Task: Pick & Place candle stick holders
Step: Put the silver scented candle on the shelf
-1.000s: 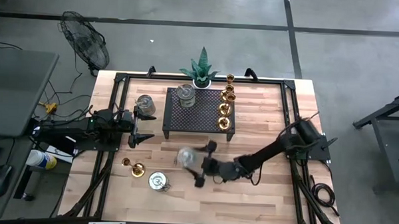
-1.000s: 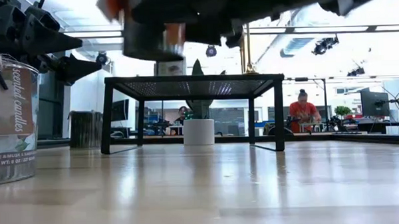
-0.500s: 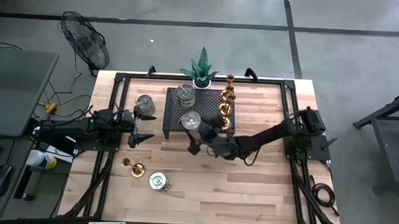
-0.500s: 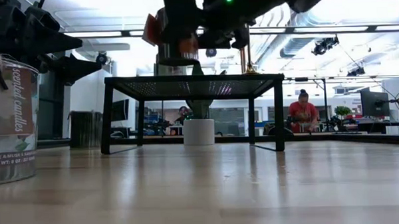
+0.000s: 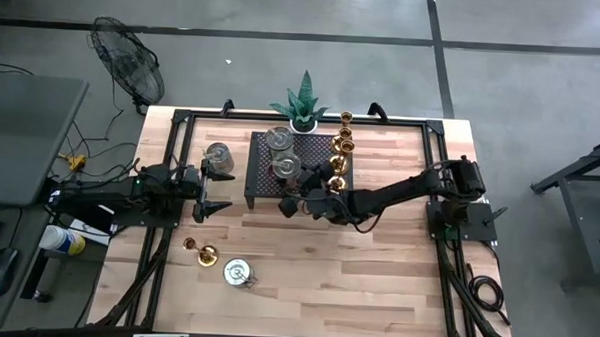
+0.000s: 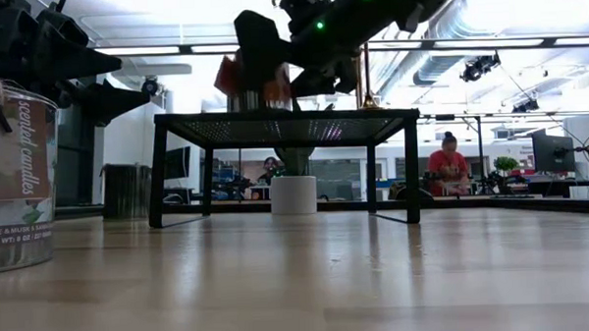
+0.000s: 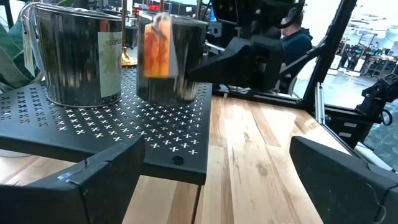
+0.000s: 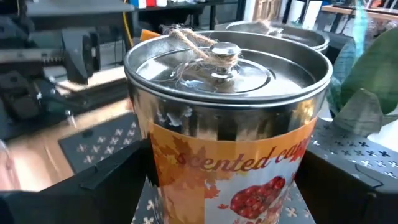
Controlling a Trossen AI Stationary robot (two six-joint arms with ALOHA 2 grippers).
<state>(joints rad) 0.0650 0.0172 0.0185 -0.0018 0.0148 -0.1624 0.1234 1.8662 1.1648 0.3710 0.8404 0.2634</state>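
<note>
While the right arm sets a tin on the rack, the left arm waits.

High view: right gripper (image 5: pixel 301 192) reaches to the black rack (image 5: pixel 265 179), jaws around a silvery candle tin (image 5: pixel 287 168); a second tin (image 5: pixel 279 139) sits at 12 o'clock of it, brass holders (image 5: pixel 338 162) line the rack's 3 o'clock edge, likely grouped to keep the wood clear. Left gripper (image 5: pixel 210 192) idles wide at 9 o'clock, beside another tin (image 5: pixel 218 157).
Low view: tin held at rack-top level; wooden table (image 6: pixel 299 283); workshop room, seated person (image 6: pixel 448 165) far behind.
Left wrist view: tin looks seated on the perforated top.
Right wrist view: fingers flank the labelled tin; release not yet made.
</note>
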